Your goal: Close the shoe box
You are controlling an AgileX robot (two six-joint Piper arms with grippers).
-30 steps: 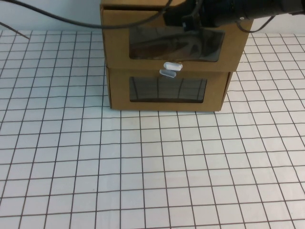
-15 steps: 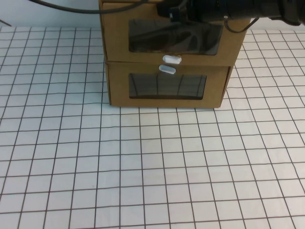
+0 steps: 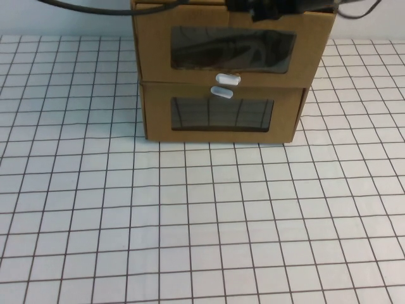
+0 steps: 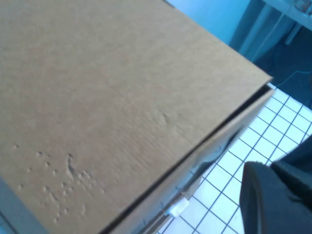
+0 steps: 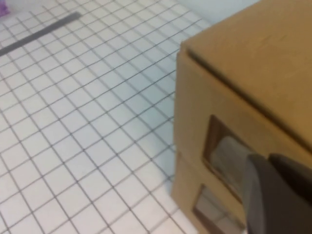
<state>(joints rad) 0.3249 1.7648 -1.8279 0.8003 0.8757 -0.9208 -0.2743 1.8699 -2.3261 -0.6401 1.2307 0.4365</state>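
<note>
The shoe box point(image 3: 231, 66) is the upper of two stacked brown cardboard boxes at the table's far middle. It has a clear window and a small white pull tab point(image 3: 228, 79) at its front's lower edge. Its front stands about flush with the box below. My right gripper point(image 3: 269, 7) is a dark shape over the box's top front edge, at the high view's top border. The right wrist view shows the windowed front point(image 5: 219, 146) close by. My left gripper point(image 4: 275, 197) hovers above the box top point(image 4: 112, 97), with the tab point(image 4: 178, 208) below.
The lower windowed cardboard box point(image 3: 221, 117) carries the shoe box and has its white tab point(image 3: 221, 93) at its front's upper edge. The white gridded table point(image 3: 202, 221) stretches in front and to both sides. A black cable point(image 3: 95, 7) runs across the top left.
The shoe box's front has moved back in, from jutting forward to flush. My right gripper has gone from in front of the window up to the box's top edge.
</note>
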